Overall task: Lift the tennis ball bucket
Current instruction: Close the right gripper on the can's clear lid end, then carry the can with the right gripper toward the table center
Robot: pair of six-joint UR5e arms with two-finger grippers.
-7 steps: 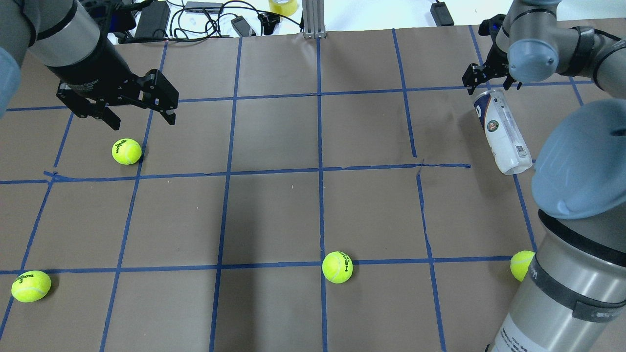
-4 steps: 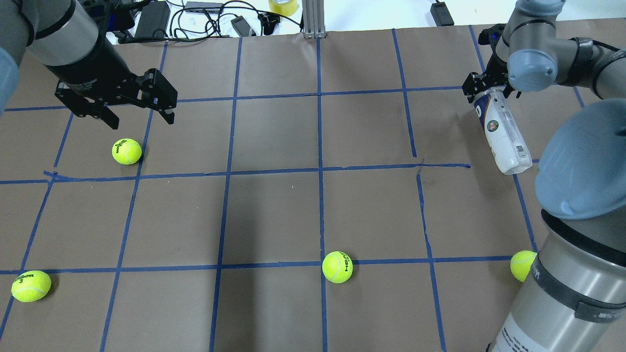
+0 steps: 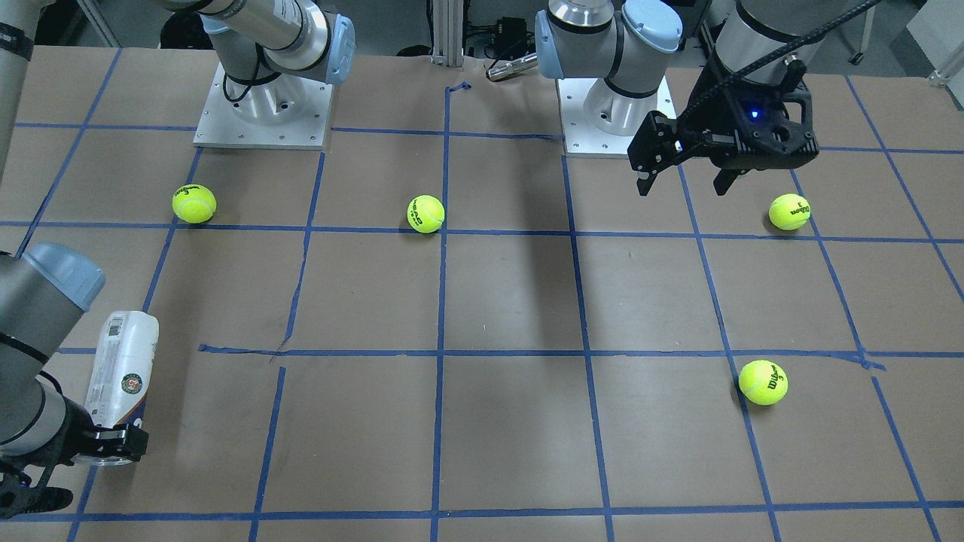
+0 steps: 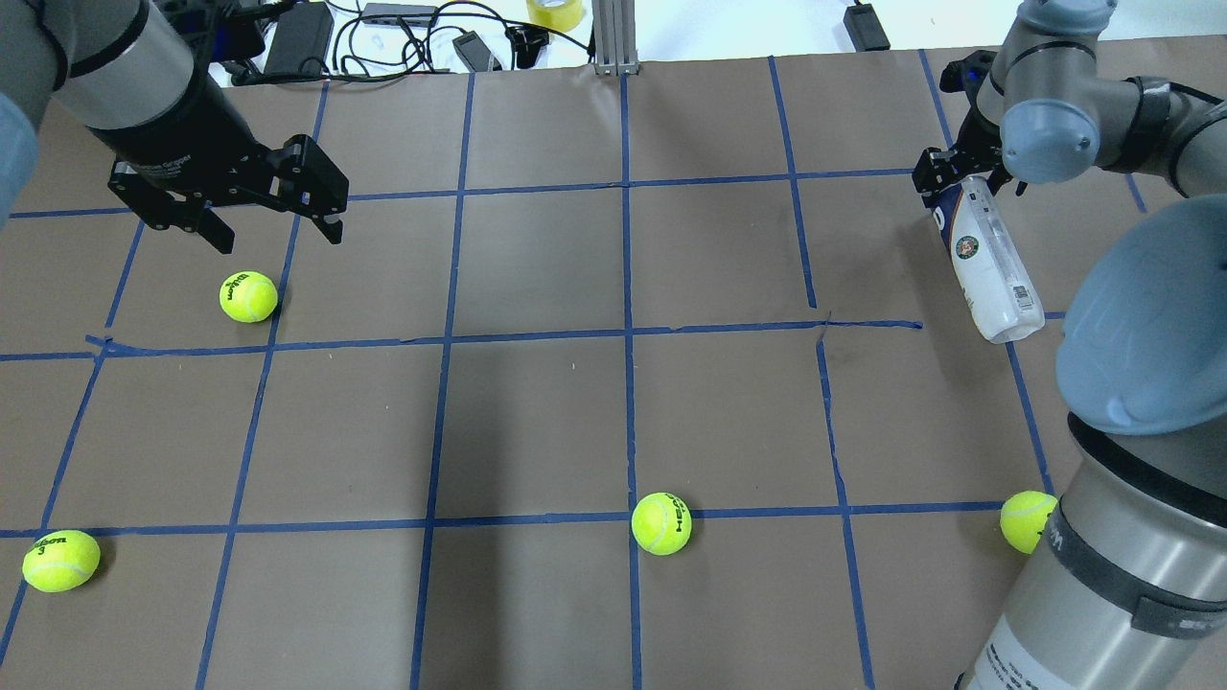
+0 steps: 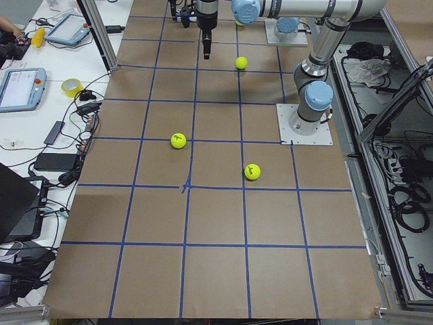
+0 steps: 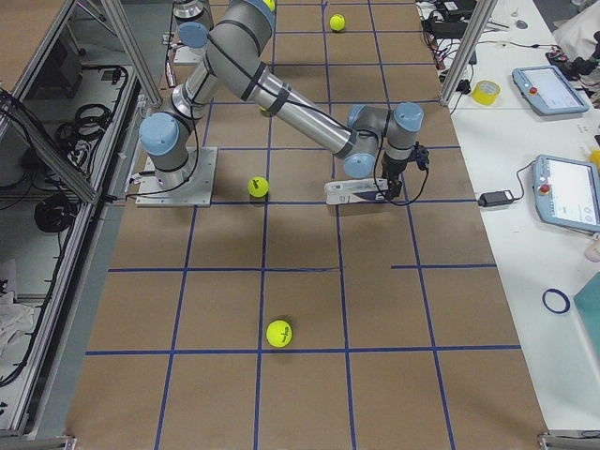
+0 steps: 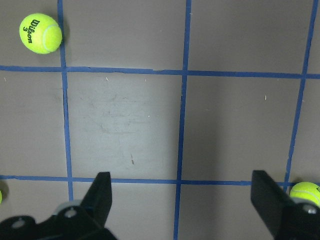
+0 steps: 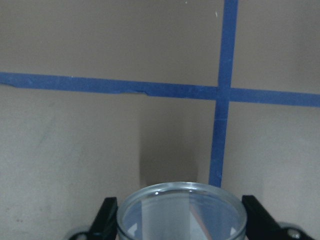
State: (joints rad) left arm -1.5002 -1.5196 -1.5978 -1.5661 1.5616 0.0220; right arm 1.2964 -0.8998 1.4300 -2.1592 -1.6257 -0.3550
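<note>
The tennis ball bucket (image 4: 992,273) is a clear can with a white and navy label. It lies on its side at the table's right and shows in the front view (image 3: 120,369) and the right side view (image 6: 352,190). My right gripper (image 4: 944,187) is at its far, navy end. In the right wrist view the can's rim (image 8: 180,192) sits between the fingers (image 8: 107,217), which press on both sides. My left gripper (image 4: 280,240) is open and empty, above the table near a tennis ball (image 4: 248,296).
Three more tennis balls lie on the brown paper: front left (image 4: 60,561), front middle (image 4: 661,523), and front right (image 4: 1024,520) beside my right arm's base. Cables and power bricks (image 4: 297,43) line the far edge.
My right gripper has moved down onto the can's far end and closed in on it. The can has shifted slightly. The left arm has not moved.
</note>
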